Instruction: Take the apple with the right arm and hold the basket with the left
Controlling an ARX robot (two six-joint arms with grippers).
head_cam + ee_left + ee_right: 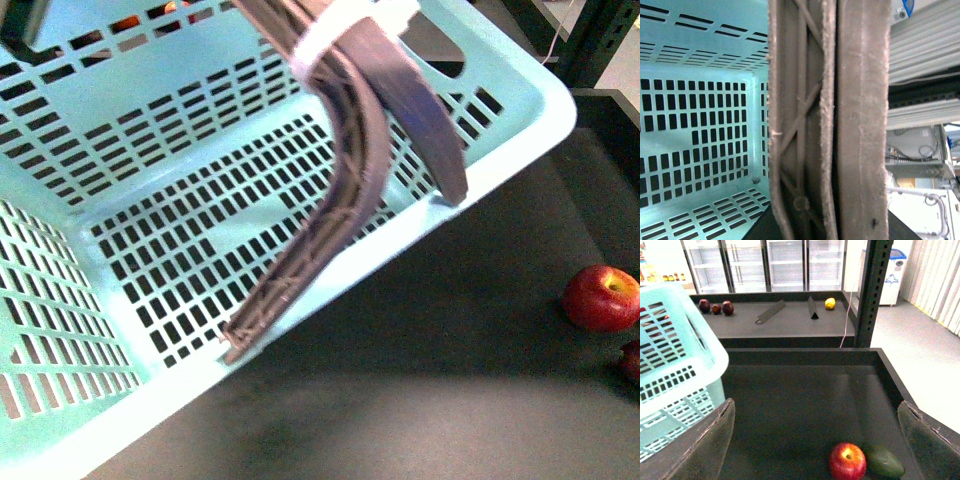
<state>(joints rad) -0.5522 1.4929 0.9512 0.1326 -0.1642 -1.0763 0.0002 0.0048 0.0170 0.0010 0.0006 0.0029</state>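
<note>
Tilted basket (pixel 530 95) holds nothing; apple (pixel 600 297) lies at its 4 o'clock on the bench (pixel 450 330), by the wide-open, empty right hand (pixel 815 410); left hand closed on the basket, exactly what part it grips impossible to tell.

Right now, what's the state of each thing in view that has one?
basket, tilted, nothing seen inside
handles, raised, bound together by a white zip tie
apple, lying loose on the dark tray, not grasped
green fruit, lying right beside the apple
right pincer, open, holding nothing
left pincer, closed on the basket, exactly what part it grips impossible to tell
</note>
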